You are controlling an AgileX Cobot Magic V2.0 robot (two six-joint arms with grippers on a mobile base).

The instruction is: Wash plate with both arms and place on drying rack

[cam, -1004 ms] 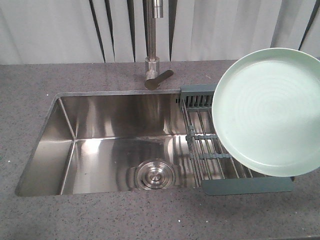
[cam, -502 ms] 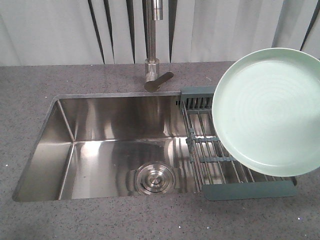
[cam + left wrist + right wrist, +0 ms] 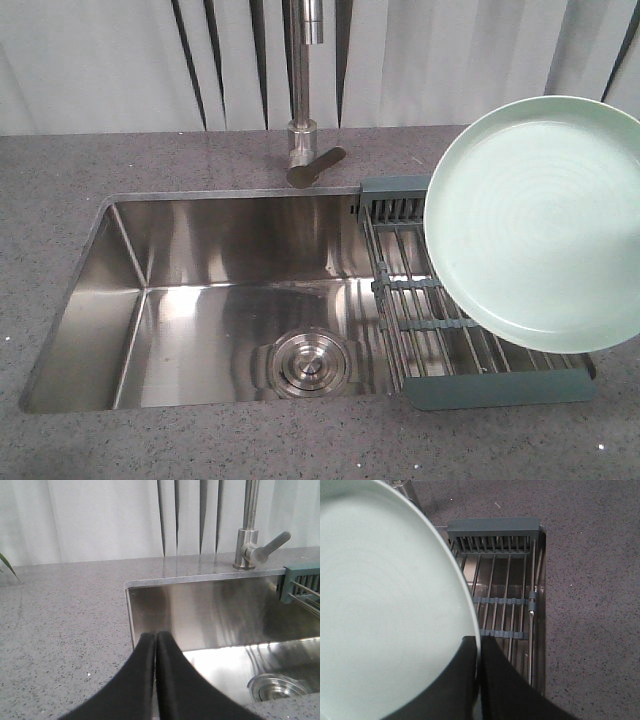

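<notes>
Above the drying rack (image 3: 506,582), plate (image 3: 385,605) rim clamped in right pincer (image 3: 478,645)

Left claw (image 3: 155,641) pressed fully together, nothing between. Right claw (image 3: 480,645) pinching plate (image 3: 385,595) rim, one finger each side.

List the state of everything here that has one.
plate, tilted, gripped at its rim over the drying rack.
right gripper, shut on the plate's rim.
left gripper, shut, holding nothing.
drying rack, nothing on its visible rods.
faucet, no water running.
sink, nothing in it.
</notes>
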